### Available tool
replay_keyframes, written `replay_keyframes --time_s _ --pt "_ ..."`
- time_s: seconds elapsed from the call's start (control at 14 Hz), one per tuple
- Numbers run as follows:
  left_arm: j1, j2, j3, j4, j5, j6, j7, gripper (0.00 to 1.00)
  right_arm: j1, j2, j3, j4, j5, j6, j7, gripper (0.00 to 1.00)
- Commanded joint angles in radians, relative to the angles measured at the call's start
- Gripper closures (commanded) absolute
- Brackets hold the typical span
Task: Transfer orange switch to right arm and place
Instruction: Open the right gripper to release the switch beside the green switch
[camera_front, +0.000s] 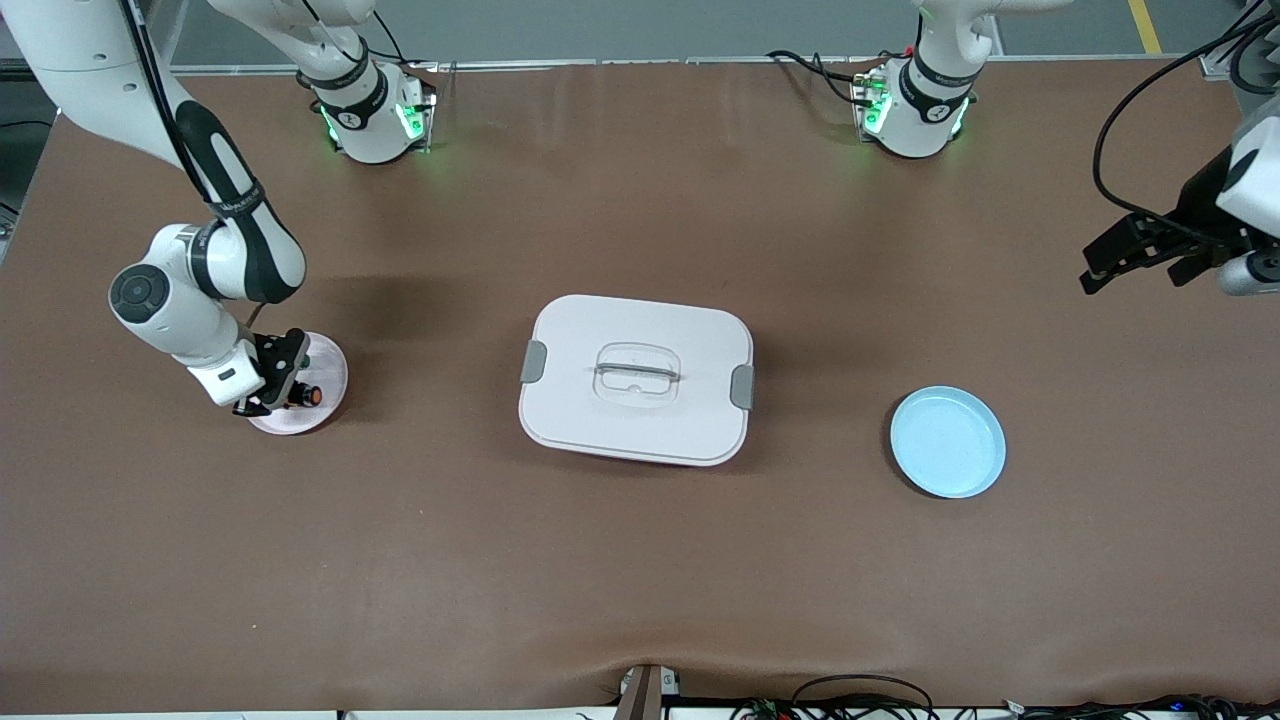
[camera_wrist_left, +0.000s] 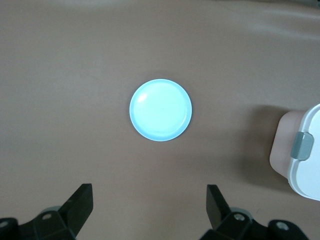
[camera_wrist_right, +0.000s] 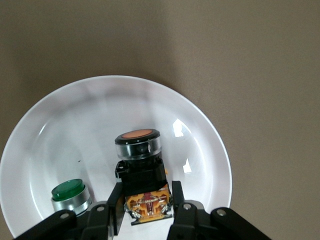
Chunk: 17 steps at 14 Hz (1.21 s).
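Letting go of the orange switch (camera_wrist_right: 141, 172) at a white plate (camera_front: 325, 400), right end effector (camera_wrist_right: 145, 205), with both fingers opening around the black body. Round orange cap sticking out past the fingertips. Switch low down at the plate; cannot tell if it touches the plate. On that plate, a silver switch with a green cap (camera_wrist_right: 70, 196), just beside the orange one and apart from it. Plate sitting on the brown worktop (camera_front: 640, 560) at the right arm's end.

Hanging up in the air over the left arm's end of the worktop, left end effector (camera_wrist_left: 150, 212), fingers wide apart, nothing between them. Moving, that arm. Below it, a light blue plate (camera_front: 948, 442), with nothing on it.

Sitting in the middle of the worktop, a big white box (camera_front: 636, 378) with a shut lid, a clear handle on top and a grey clip at each end. Between the two plates, that box, well apart from both.
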Motion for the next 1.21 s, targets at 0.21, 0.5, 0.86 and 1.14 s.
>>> replay_keyframes --time_s 0.21,0.5,0.86,1.14 --pt "0.011 0.034 -0.006 0.048 -0.006 -0.013 0.002 0.0 -0.033 -0.003 0.015 0.018 -0.022 -0.002 0.007 0.0" --pt "0.014 0.021 -0.003 0.037 -0.006 -0.037 0.141 0.0 -0.039 -0.01 0.015 0.055 -0.02 -0.088 0.021 0.0" --pt "0.02 0.001 -0.008 0.009 -0.009 -0.053 0.087 0.0 -0.03 -0.045 0.016 0.107 -0.02 -0.276 0.2 0.0" --pt "0.016 -0.034 -0.054 -0.012 -0.009 -0.062 0.012 0.0 -0.025 -0.127 0.022 0.128 -0.014 -0.468 0.484 0.0"
